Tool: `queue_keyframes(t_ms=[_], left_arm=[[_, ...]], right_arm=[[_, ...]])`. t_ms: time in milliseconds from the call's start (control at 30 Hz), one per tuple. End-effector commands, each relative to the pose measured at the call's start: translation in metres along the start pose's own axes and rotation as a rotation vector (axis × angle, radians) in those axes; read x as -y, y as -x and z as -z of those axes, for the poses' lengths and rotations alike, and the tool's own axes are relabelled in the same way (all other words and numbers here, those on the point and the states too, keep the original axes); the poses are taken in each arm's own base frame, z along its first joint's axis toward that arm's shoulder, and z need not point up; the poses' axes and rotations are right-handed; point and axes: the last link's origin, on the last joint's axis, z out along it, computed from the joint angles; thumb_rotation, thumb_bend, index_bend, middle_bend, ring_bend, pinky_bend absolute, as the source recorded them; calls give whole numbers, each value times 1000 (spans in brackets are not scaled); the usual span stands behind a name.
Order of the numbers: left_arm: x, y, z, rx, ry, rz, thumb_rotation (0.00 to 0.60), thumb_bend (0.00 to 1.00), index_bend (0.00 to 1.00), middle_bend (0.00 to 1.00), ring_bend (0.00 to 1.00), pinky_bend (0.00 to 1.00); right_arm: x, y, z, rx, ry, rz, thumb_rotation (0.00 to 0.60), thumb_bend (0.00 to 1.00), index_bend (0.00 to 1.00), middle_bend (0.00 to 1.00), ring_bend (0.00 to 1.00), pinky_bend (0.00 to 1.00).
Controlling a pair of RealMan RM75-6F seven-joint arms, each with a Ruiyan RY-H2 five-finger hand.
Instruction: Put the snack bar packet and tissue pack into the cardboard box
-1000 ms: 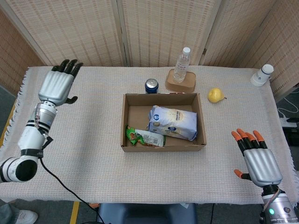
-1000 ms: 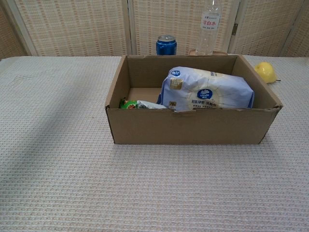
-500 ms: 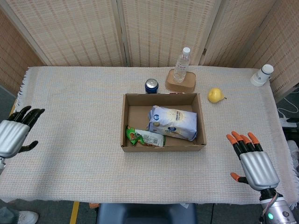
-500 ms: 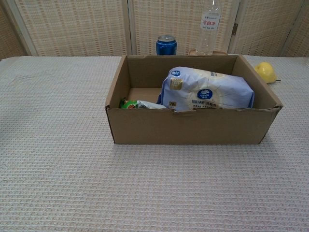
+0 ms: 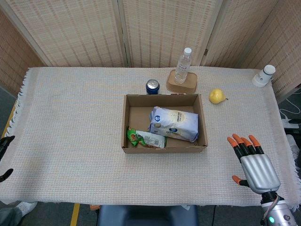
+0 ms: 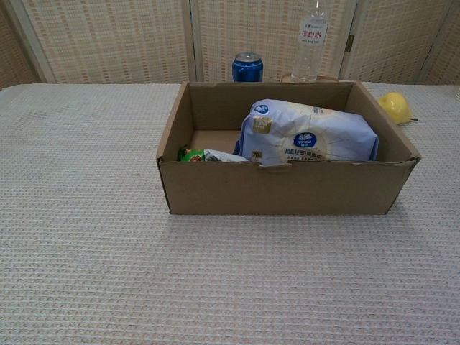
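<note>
The open cardboard box stands mid-table. Inside it the white-and-blue tissue pack leans at the right, and the green snack bar packet lies at the front left. My right hand hovers open over the table's front right, fingers spread, holding nothing. Only dark fingertips of my left hand show at the far left edge of the head view, above the table's left edge. Neither hand shows in the chest view.
Behind the box stand a blue can and a water bottle on a brown coaster. A yellow pear lies to the right, a white bottle at the far right corner.
My left arm has swung back from the far left corner and lowered somewhat, still above the table's left edge. The right hand has drifted slightly nearer. The box contents have not moved.
</note>
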Motion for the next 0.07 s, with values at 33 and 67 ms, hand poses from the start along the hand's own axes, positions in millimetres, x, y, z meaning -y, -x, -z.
queue_keyframes(t_ms=[33,67], left_arm=[[2,0,-3,-17,-14,14,600,220,40,130,62,229],[2,-1,-4,-18,-12,13,600,220,40,130,62,228]], right_arm=[[0,0,1,-6,3,-2,600,16,64,42,0,0],[-1,-1,1,-6,5,-1,600,16,64,42,0,0]])
